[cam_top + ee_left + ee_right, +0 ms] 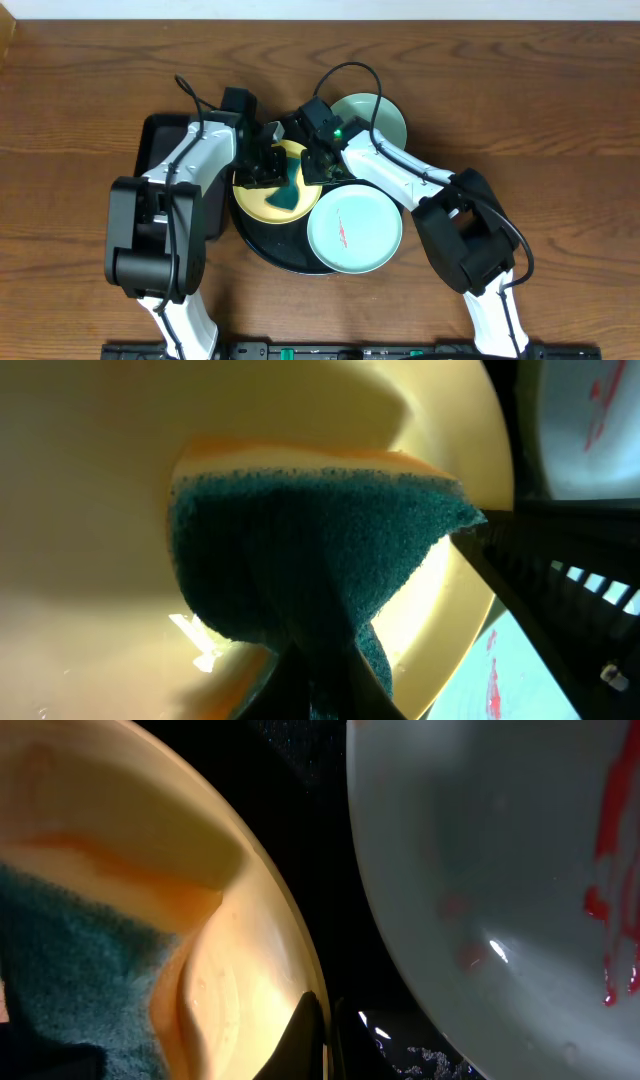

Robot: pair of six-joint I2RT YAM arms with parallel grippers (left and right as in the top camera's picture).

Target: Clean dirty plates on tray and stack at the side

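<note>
Yellow plate [255, 205] may skid under the sponge [310, 560] clamped in left gripper [270, 170] if closed right gripper [322, 1035] at its rim slips.

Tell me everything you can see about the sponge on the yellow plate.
The sponge has two layers: a coarse dark teal scouring face over a thin yellow-orange foam layer. It looks soft and is bent where the left end effector pinches its lower edge, as seen in the wrist view. It is pressed against the inside of the yellow plate, toward that plate's right side, and the plate sits on the round black tray. I see nothing else touching it.
</note>
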